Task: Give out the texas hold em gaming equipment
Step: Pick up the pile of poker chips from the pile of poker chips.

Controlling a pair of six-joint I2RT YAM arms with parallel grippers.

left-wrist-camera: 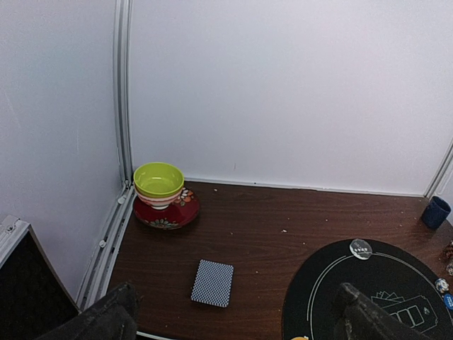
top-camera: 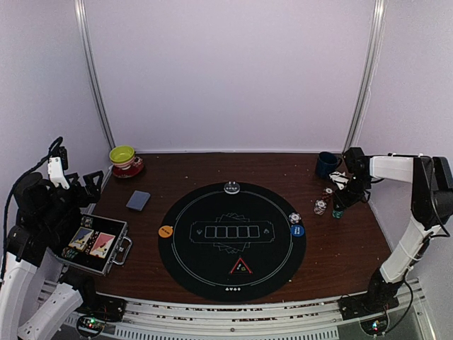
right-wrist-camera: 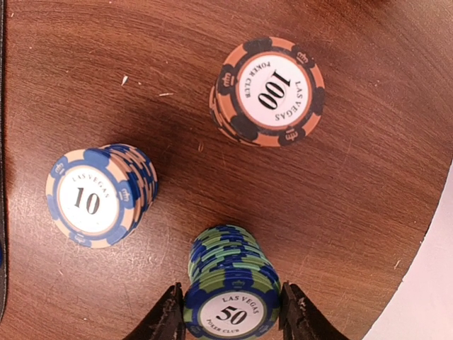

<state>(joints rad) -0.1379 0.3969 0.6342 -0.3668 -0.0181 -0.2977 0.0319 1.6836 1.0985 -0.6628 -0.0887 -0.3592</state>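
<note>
Three stacks of edge-striped poker chips (right-wrist-camera: 269, 92) are sitting on the dark wooden table (right-wrist-camera: 177, 142). The right gripper (right-wrist-camera: 230, 320) is straddling the green-and-blue stack (right-wrist-camera: 228, 287), jaws half open; whether they are gripping, I cannot tell. A skewed squeeze could be spilling upper chips toward the blue-and-cream stack (right-wrist-camera: 95, 202).

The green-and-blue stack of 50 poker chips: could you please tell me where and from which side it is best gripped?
Take the green-and-blue stack of 50 chips by its round side wall, from straight above, with one finger on each opposite side. It stands upright as a slightly uneven column, so a squeeze across its width, low down, should keep the chips together. The right gripper straddles it this way.
</note>
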